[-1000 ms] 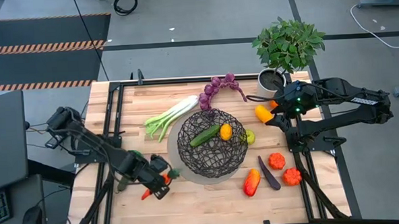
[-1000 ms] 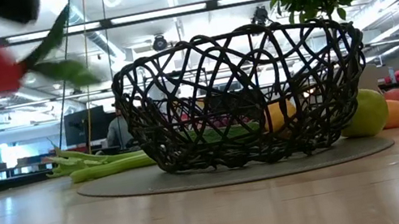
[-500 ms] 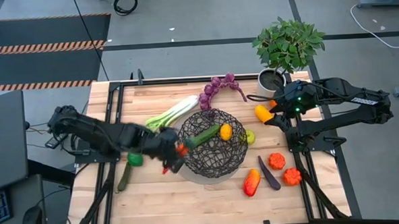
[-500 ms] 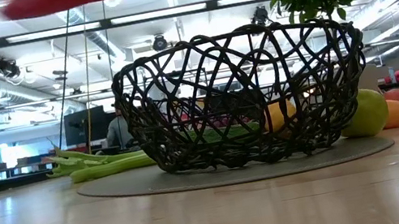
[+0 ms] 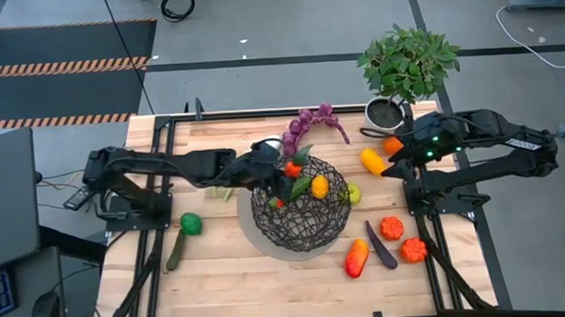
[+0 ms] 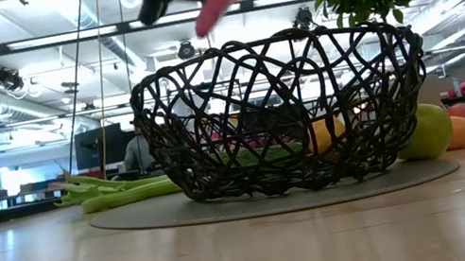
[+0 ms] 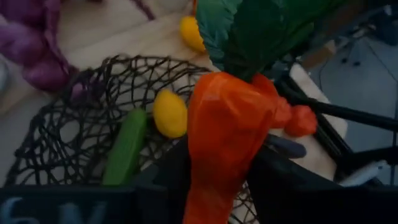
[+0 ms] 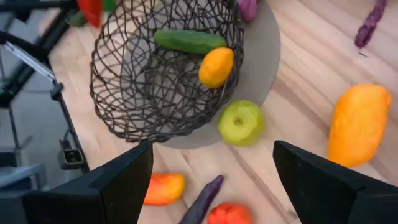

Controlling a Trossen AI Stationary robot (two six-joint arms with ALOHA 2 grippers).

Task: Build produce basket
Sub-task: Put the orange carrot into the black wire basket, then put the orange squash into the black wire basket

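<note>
Carrying the carrot (image 7: pixel 227 134) over the basket (image 5: pixel 299 207) is judged to be the step in hand: the left gripper (image 5: pixel 285 174) is held above the basket's far-left rim, its jaws clamped on the orange root with the green leaves pointing forward. In the low view the carrot (image 6: pixel 218 2) is seen tilted, tip down, clear above the mesh and not touching it. A cucumber (image 8: pixel 189 41) and a lemon (image 8: pixel 216 66) already lie inside the basket.

What the next move is judged to call for is a short lowering toward the open middle of the bowl and a release, with the wire rim kept clear of the jaws.

On the surface (image 5: pixel 221 276) outside, a green apple (image 8: pixel 240 122) is seen touching the basket's pale base, and a string of purple onions lies just beyond it. The right gripper (image 5: pixel 397 159) is kept waiting over the right side, near the potted plant (image 5: pixel 407 62), its jaws wide apart and empty.
</note>
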